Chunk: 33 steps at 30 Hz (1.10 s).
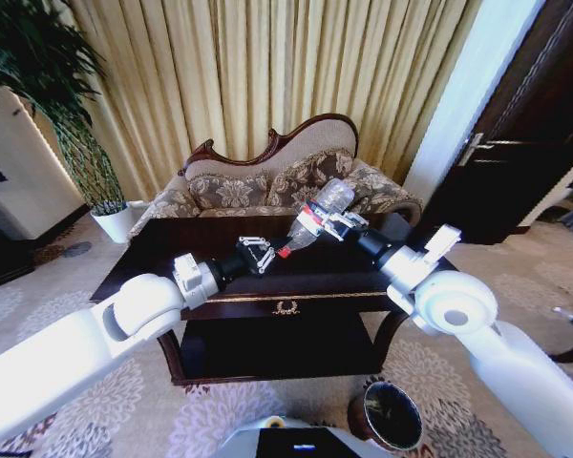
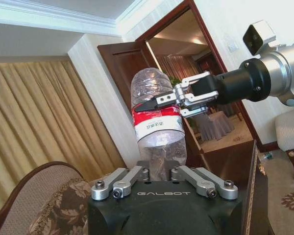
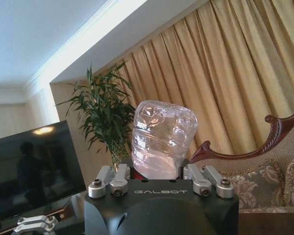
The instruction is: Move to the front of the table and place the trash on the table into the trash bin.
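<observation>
A clear plastic bottle (image 1: 322, 210) with a red label, the trash in hand, hangs tilted above the dark table (image 1: 296, 294). My right gripper (image 1: 330, 225) is shut on it at the label, as the left wrist view shows with the bottle (image 2: 158, 122) and right gripper (image 2: 159, 105). The red cap (image 1: 284, 253) points down at my left gripper (image 1: 260, 256), which is closed on the bottle's neck end. The round dark trash bin (image 1: 392, 416) stands on the carpet by the table's front right leg.
A carved patterned sofa (image 1: 267, 186) sits behind the table. A tall plant (image 1: 48, 95) in a white pot (image 1: 115, 221) is at the back left. A dark door (image 1: 525, 162) is on the right. Curtains hang behind.
</observation>
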### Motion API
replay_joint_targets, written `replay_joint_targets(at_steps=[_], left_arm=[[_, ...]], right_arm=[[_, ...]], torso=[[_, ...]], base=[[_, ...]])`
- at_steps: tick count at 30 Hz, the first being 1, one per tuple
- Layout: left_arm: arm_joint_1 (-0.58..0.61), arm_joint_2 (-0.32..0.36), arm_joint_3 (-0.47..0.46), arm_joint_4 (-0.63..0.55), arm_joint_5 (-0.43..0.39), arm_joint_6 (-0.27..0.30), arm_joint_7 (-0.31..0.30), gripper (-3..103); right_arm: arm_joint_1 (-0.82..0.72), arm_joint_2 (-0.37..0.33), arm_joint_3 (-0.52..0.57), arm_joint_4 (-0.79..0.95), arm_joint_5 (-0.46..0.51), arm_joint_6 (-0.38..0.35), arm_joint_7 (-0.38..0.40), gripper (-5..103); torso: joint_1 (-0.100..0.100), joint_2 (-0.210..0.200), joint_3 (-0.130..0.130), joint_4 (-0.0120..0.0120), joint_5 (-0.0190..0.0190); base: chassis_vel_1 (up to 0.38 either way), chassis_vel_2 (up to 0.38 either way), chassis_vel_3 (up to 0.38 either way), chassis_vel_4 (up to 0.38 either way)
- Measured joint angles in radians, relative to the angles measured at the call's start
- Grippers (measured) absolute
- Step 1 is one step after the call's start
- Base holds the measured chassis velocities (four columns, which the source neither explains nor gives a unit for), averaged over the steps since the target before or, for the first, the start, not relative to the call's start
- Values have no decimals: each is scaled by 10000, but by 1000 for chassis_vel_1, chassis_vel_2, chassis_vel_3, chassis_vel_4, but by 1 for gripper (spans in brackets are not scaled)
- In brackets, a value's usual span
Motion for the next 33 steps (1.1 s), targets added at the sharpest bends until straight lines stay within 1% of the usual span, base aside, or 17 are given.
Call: replay_joint_targets(at_steps=[1, 2, 4, 8, 10, 11, 13, 15, 18, 19, 20, 23, 25, 26, 27, 29, 33], left_arm=[[44, -5, -37, -19, -23, 17, -8, 19], [96, -12, -70, -50, -38, 28, -11, 30], [196, -17, -122, -130, -96, 58, -20, 41], [337, -13, -261, -181, -104, 62, -11, 52], [420, 13, -380, -192, -98, 63, 20, 52], [518, 51, -557, -219, -138, 63, 50, 63], [610, 78, -730, -266, -250, 70, 51, 63], [877, 110, -1112, -307, -463, 73, -239, 79], [1173, 101, -1485, -230, -493, 65, -409, 85], [1435, 61, -1821, -135, -576, 66, -645, 94], [1435, 61, -1821, -135, -576, 66, -645, 94], [1576, -65, -2359, 29, -1333, 128, -1691, 100], [1550, -117, -2489, 115, -1584, 147, -1983, 100], [1474, -188, -2733, 307, -1977, 196, -2501, 100], [1474, -188, -2733, 307, -1977, 196, -2501, 100], [1407, -368, -3419, 799, -2734, 483, -3664, 100], [1901, -437, -4549, 1477, -2965, 887, -4181, 100]], right_arm=[[-12, -28, 12, -8, -4, 1, 5, 41], [-17, -43, 23, -14, -9, 2, 20, 38], [-20, -48, 35, 1, -10, 13, 115, 32], [-30, -44, 60, 9, -75, 36, 218, 28], [-27, -39, 107, -51, -146, 68, 307, 28], [-5, -38, 159, -157, -195, 95, 475, 28], [12, -39, 205, -281, -302, 122, 724, 28], [-76, -41, 200, -510, -1189, 270, 1552, 28], [-177, 33, 134, -529, -1756, 340, 2071, 28], [-256, 126, 85, -528, -2126, 368, 2398, 28], [-256, 126, 85, -528, -2126, 368, 2398, 28], [-346, 227, 76, -609, -2763, 371, 2854, 28], [-353, 235, 79, -675, -3041, 364, 2909, 28], [-366, 247, 102, -836, -3556, 349, 2964, 28], [-366, 247, 102, -836, -3556, 349, 2964, 28], [-394, 308, 163, -1096, -4314, 302, 2964, 28], [-501, 391, 266, -1168, -4559, 153, 3042, 28]], torso=[[0, 0, 0, 0, 0], [0, 0, 1, 0, 1], [0, 0, 1, 0, 1], [0, 0, 0, 0, 1], [0, 0, 0, 0, 0], [0, 0, 0, 0, 0], [0, 0, 0, 0, 0], [0, 0, 1, -1, 2], [0, 0, 0, -3, 2], [0, 0, 0, 1, 2], [0, 0, 0, 1, 2], [0, 0, 0, 2, 0], [0, 0, 0, 2, -1], [0, 0, 0, 0, -1], [0, 0, 0, 0, -1], [0, -1, 1, -5, 3], [1, -1, 1, -1, 3]], base=[[0, 0, 0, 0], [0, 0, 0, 0], [0, 0, 0, 0], [0, 0, 0, 0], [0, 0, 0, 0], [0, 0, 0, 0], [0, 0, 0, 0], [0, 0, 0, 0], [0, 0, 0, 0], [0, 0, 0, 0], [0, 0, 0, 0], [0, 0, 0, 0], [0, 0, 0, 0], [0, 0, 0, 0], [0, 0, 0, 0], [0, 0, 0, 0], [0, 0, 0, 0]])
